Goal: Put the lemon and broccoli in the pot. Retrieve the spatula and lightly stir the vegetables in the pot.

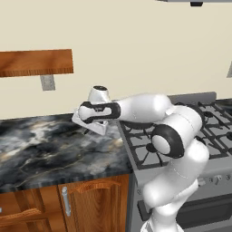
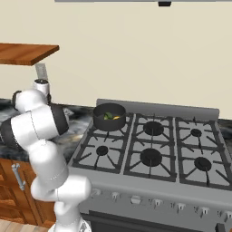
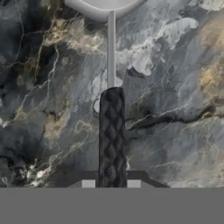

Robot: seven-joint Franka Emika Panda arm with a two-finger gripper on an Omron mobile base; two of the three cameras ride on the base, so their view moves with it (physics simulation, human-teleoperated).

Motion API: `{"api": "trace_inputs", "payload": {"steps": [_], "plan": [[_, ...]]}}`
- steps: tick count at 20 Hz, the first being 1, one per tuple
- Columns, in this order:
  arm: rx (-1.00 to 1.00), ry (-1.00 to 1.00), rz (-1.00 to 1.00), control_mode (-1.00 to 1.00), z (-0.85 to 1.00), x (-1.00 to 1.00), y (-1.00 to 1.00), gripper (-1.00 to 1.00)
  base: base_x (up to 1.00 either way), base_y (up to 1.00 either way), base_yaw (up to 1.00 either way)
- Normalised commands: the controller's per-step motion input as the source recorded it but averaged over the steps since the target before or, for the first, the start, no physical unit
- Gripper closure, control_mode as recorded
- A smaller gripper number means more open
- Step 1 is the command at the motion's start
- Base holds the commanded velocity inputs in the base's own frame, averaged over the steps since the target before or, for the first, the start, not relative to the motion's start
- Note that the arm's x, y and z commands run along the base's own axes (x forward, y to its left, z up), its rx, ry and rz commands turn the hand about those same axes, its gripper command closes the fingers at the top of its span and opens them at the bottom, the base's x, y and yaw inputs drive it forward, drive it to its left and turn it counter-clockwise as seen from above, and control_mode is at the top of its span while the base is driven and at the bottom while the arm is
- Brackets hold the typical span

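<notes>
Tool (image 3: 111, 183) clenched on the spatula (image 3: 111, 131) handle, low over the marble worktop (image 1: 45, 145). Lemon (image 2: 116, 118) and broccoli (image 2: 108, 116) sit in the pot (image 2: 109, 117).

Even, soft rendered light; slightly blurry

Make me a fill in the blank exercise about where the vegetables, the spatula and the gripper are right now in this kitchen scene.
1. The lemon and broccoli lie inside the ____ on the stove.
2. The gripper is shut on the spatula's black ____.
3. The spatula lies over the dark marble ____.
4. The pot sits on the stove's rear ____ burner.

Missing words: pot; handle; counter; left
</notes>
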Motion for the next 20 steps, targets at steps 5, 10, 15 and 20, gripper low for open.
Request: {"api": "trace_inputs", "payload": {"steps": [5,10,15,20], "plan": [[0.18,0.01,-0.17,-1.00,0.80,-0.28,-0.32,1.00,0.00,0.00,0.00],[0.24,0.23,-0.40,-1.00,0.88,-0.01,-0.12,1.00,0.00,0.00,0.00],[0.39,0.12,-0.31,-1.00,0.82,0.00,-0.17,1.00,0.00,0.00,0.00],[0.44,0.01,-0.16,-1.00,0.66,0.00,-0.35,1.00,0.00,0.00,0.00]]}}
